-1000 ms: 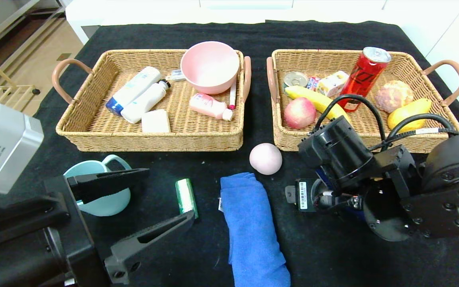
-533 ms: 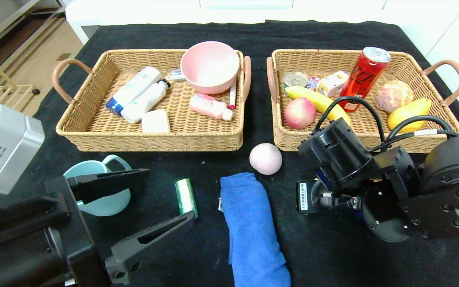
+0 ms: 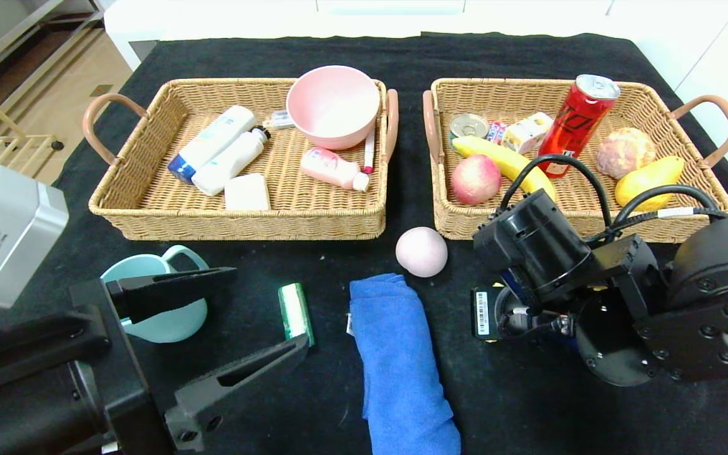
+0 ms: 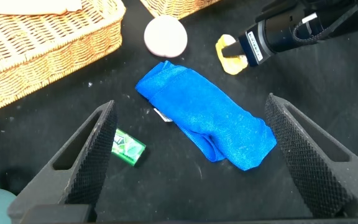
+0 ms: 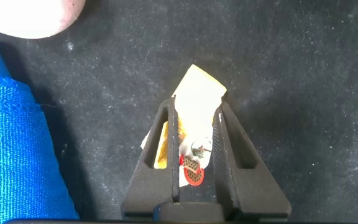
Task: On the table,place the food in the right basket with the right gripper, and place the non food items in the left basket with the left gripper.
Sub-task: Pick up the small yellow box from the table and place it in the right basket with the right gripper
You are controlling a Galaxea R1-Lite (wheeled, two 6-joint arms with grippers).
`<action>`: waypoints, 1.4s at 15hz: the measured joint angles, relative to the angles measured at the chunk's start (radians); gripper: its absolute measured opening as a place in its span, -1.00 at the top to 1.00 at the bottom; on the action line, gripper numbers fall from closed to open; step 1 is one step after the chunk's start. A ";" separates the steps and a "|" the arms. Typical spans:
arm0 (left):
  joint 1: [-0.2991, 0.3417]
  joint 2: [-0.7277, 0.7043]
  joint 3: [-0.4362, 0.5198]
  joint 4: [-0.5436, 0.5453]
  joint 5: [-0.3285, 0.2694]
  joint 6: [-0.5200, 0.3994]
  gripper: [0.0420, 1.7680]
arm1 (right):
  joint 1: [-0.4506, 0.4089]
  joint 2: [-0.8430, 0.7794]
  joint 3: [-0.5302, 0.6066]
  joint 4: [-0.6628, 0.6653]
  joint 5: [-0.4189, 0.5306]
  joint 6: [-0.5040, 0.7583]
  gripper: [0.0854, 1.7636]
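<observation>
My right gripper [image 5: 194,107] is shut on a yellow and white snack packet [image 5: 199,87], low over the black cloth in front of the right basket [image 3: 686,230]. The head view hides the packet under the right arm; it shows in the left wrist view [image 4: 229,55]. My left gripper [image 3: 269,306] is open and empty at the front left, above the cloth to the left of a green pack [image 3: 294,311] and a blue towel [image 3: 399,360]. A pale pink peach [image 3: 421,251] lies between the baskets' near corners. A light blue mug [image 3: 158,303] stands by the left gripper.
The left basket [image 3: 149,221] holds bottles, a soap bar and a pink bowl [image 3: 333,104]. The right basket holds a red can [image 3: 576,123], a banana, an apple, a small tin and other food. A white counter runs behind the table.
The right wrist has shifted a little to the right and toward me. The left arm and the objects on the table have not moved.
</observation>
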 joint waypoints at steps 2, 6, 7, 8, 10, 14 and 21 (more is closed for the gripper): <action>0.000 0.000 0.000 0.000 0.000 0.000 -0.94 | -0.001 0.000 0.003 0.001 -0.001 0.004 0.61; 0.000 -0.001 0.000 0.000 0.000 0.003 -0.94 | -0.003 -0.011 0.004 0.006 -0.003 0.001 0.61; 0.000 -0.001 0.000 0.000 0.000 0.006 -0.94 | -0.004 -0.020 0.001 0.010 -0.003 -0.001 0.62; 0.000 -0.001 0.000 0.000 0.000 0.007 -0.94 | -0.004 -0.033 -0.001 0.011 -0.005 -0.005 0.62; 0.000 -0.003 0.001 0.000 0.001 0.006 -0.94 | -0.002 -0.061 -0.003 0.012 -0.021 -0.036 0.62; 0.000 -0.004 0.003 -0.005 0.001 0.008 -0.94 | -0.003 -0.106 -0.026 0.007 -0.033 -0.135 0.63; 0.000 -0.008 0.005 -0.005 0.001 0.009 -0.94 | -0.053 -0.111 -0.212 -0.001 -0.056 -0.292 0.64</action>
